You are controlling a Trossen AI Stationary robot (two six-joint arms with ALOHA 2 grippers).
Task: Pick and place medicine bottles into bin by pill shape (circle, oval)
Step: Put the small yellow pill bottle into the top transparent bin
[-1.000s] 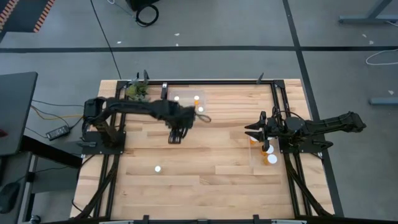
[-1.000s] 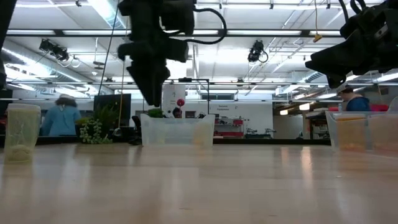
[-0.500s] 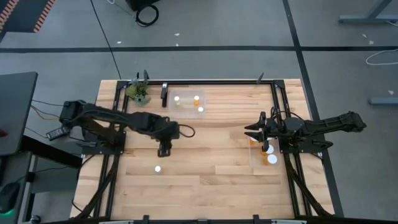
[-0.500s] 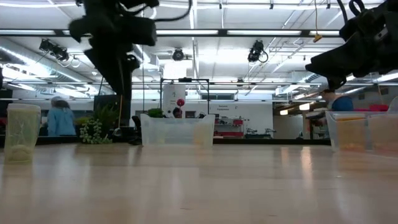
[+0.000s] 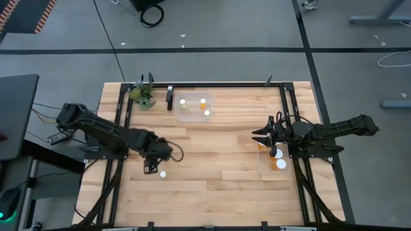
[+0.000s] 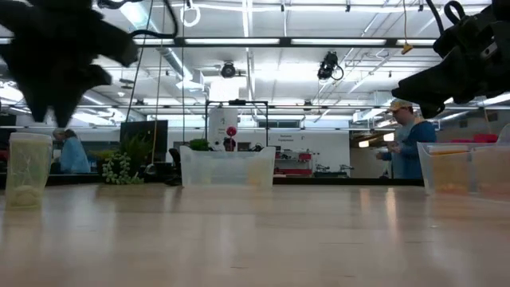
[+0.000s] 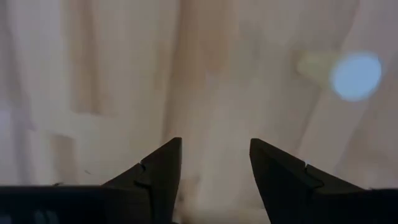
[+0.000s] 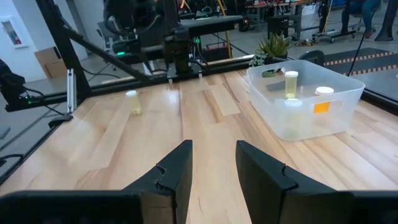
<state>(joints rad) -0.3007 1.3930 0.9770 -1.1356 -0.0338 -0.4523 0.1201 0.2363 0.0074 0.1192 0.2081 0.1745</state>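
Note:
One small clear bottle with a white cap [image 5: 163,173] stands alone on the wooden table, near the left; it also shows in the low view [image 6: 27,170] and the right wrist view [image 8: 132,101]. My left gripper [image 5: 151,167] is open and empty, pointing down just left of that bottle, whose cap shows blurred in the left wrist view [image 7: 356,76]. My right gripper [image 5: 260,136] is open and empty, held still above the table beside the right bin [image 5: 264,168]. Three bottles [image 5: 204,101] stand in the far clear bin [image 5: 191,116]; others [image 5: 280,164] stand in the right bin.
A small green plant [image 5: 142,95] stands at the far left corner. A black frame rail [image 5: 218,84] runs round the table. The wood between the two bins is bare [image 5: 218,147]. A person [image 6: 408,150] stands in the room behind the table.
My left gripper has gone from beside the far bin toward the table's near left, ending next to the lone bottle. It stays open and empty. The bottles have not moved. A person has come more into sight in the low view behind the table.

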